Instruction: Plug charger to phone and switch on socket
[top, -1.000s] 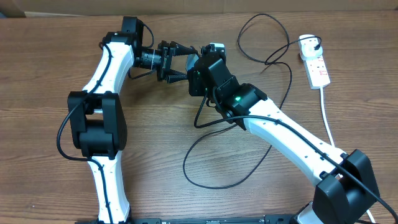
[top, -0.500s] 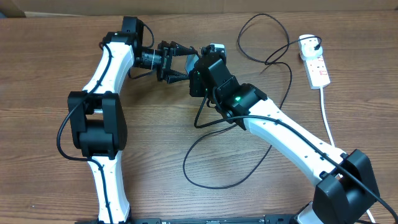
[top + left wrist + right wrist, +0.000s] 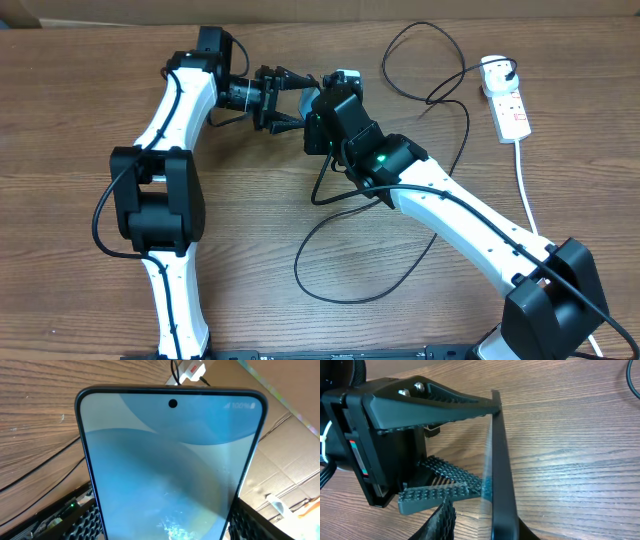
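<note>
The wooden table point(image 3: 70, 250) carries 2 arms that meet at the phone point(image 3: 170, 470). Left of the phone, the left gripper point(image 3: 303, 102) reaches in sideways and clamps it across its width, 1 ribbed pad point(image 3: 85, 522) pressed on each long edge. The phone is lifted off the table with its lit blue screen facing the left wrist camera. Just right of the phone, the right gripper point(image 3: 482, 527) comes in at its lower end, with 1 ribbed finger point(image 3: 444, 519) on the screen side and a dark part on the back side. Its claw looks narrow, but I cannot tell whether it presses the phone or holds anything. The charger point(image 3: 340, 299) lies as a thin black cable in a wide loop below and right of the phone. It then curls up beyond the phone's right side toward the socket point(image 3: 512, 112). I cannot find the connector tip. The socket lies far right of the phone, a white plug point(image 3: 503, 70) in its upper end and its white cord point(image 3: 527, 190) trailing down.
</note>
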`<action>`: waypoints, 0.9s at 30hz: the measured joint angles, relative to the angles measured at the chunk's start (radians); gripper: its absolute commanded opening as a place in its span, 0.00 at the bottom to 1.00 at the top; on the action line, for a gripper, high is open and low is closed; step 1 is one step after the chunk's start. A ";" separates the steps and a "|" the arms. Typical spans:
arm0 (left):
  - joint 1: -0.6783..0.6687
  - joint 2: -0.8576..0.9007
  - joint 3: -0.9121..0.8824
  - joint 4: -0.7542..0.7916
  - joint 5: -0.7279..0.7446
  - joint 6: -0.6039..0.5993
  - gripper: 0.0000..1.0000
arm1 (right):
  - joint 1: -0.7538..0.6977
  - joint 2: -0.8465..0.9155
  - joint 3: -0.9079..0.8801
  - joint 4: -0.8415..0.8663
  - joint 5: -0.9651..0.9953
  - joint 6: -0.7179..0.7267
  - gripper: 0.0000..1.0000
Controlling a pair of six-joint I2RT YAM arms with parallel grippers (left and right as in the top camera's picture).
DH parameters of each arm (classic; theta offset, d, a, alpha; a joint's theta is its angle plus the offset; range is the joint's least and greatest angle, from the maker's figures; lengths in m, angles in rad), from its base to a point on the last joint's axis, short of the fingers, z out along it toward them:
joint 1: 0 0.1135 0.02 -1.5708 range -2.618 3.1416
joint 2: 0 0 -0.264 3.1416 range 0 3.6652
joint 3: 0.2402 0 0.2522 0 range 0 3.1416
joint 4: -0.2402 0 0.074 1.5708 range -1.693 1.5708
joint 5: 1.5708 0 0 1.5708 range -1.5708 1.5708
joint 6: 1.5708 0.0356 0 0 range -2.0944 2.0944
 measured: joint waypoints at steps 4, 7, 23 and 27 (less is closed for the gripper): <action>0.000 0.000 0.000 0.000 -0.001 0.000 0.62 | 0.000 0.001 0.000 0.001 0.000 0.000 0.26; 0.000 0.000 0.000 0.000 -0.002 0.000 0.62 | 0.000 0.007 0.000 0.004 0.000 0.000 0.26; 0.000 0.000 0.000 0.000 -0.005 0.000 0.62 | 0.000 0.038 0.000 0.031 0.000 0.000 0.25; 0.000 0.000 0.000 0.000 -0.014 0.000 0.62 | 0.000 0.038 0.000 0.032 0.009 0.000 0.25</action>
